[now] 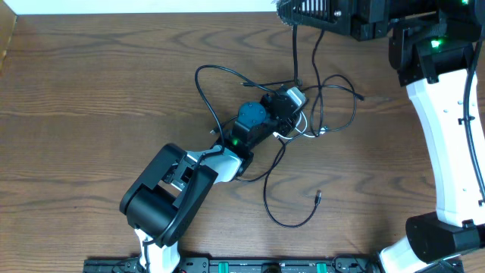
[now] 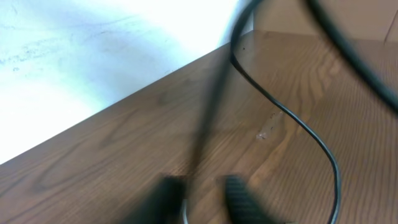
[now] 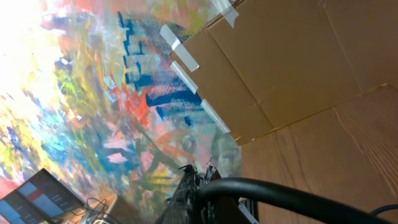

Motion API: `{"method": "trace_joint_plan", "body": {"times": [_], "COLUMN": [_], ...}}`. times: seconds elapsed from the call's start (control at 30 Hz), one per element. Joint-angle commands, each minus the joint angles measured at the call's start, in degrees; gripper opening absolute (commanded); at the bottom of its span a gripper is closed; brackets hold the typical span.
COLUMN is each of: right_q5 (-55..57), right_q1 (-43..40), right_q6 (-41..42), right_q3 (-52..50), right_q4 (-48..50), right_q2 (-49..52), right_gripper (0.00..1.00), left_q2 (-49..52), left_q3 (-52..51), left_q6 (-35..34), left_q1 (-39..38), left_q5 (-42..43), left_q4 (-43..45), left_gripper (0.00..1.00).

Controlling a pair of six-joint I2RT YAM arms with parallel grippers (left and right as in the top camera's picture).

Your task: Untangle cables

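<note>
Several thin cables (image 1: 333, 89) lie tangled mid-table: black loops (image 1: 208, 72), a black strand ending in a plug (image 1: 317, 199), and a white cable (image 1: 307, 130). My left gripper (image 1: 294, 100) is above the knot. In the left wrist view, the left gripper (image 2: 202, 198) is blurred, with a gap between its fingers (image 2: 239, 194). A black cable (image 2: 208, 124) and the white cable (image 2: 185, 210) run into that gap. My right gripper (image 1: 288, 11) is raised at the far edge. Its fingertips (image 3: 200, 174) are pressed together on a black cable (image 3: 292, 191), whose strands (image 1: 295, 53) hang down to the tangle.
The left arm (image 1: 170, 189) stretches from the front edge towards the middle. The white right arm (image 1: 447, 136) stands along the right side. A cardboard box (image 3: 292, 62) and a painted wall (image 3: 93, 93) lie beyond the table. A pale wall (image 2: 74, 56) borders the table's far edge.
</note>
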Motion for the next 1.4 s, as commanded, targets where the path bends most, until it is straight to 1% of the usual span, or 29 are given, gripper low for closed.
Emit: {"method": "trace_joint_plan", "body": {"times": [0.0,0.2,0.27,0.43,0.67,0.73,0.83,1.0,1.07,1.17,1.37], "right_q5": [0.52,-0.15,-0.28,-0.55,-1.16,-1.49,-1.9,-2.21,-2.21,-2.38,-2.45], "right_q1": [0.33,-0.55,-0.72,-2.14,-6.19,-7.78,-10.69,-16.0,-18.49,-22.67,-31.12], "right_q6": [0.68,0.68,0.68,0.68,0.46,0.46,0.46,0.48,0.48,0.72,0.7], "right_q3": [0.85,0.85,0.85,0.85,0.85,0.83,0.83,0.81,0.81,0.81,0.81], "right_q4": [0.35,0.33,0.33,0.33,0.33,0.31,0.31,-0.13,-0.55,-0.55,-0.57], "right_q2": [-1.46,-1.46,-1.46,-1.46,-1.44,-1.44,-1.44,-1.33,-1.33,-1.31,-1.31], "right_gripper": [0.01,0.01,0.01,0.01,0.01,0.01,0.01,0.01,0.01,0.01,0.01], "left_q2": [0.46,0.44,0.42,0.39,-0.57,-0.66,-0.68,-0.68,-0.68,-0.68,-0.68], "left_q3": [1.49,1.38,1.38,1.38,1.38,1.38,1.38,1.38,1.38,1.38,1.38], "left_q6": [0.11,-0.44,-2.62,-9.31,-10.51,-11.65,-16.02,-25.49,-28.22,-29.79,-29.79], "left_q1": [0.11,1.07,2.1,5.57,11.06,12.52,14.82,18.84,20.2,22.01,24.37], "left_q5": [-0.22,-0.46,-1.03,-7.63,-15.67,-18.1,-20.09,-20.11,-20.09,-20.04,-20.06], "left_q4": [0.35,-1.57,-3.04,-8.39,-18.14,-20.31,-22.82,-25.9,-27.1,-29.31,-32.96], "left_gripper": [0.08,0.07,0.07,0.07,0.07,0.07,0.08,0.07,0.08,0.07,0.07]}}
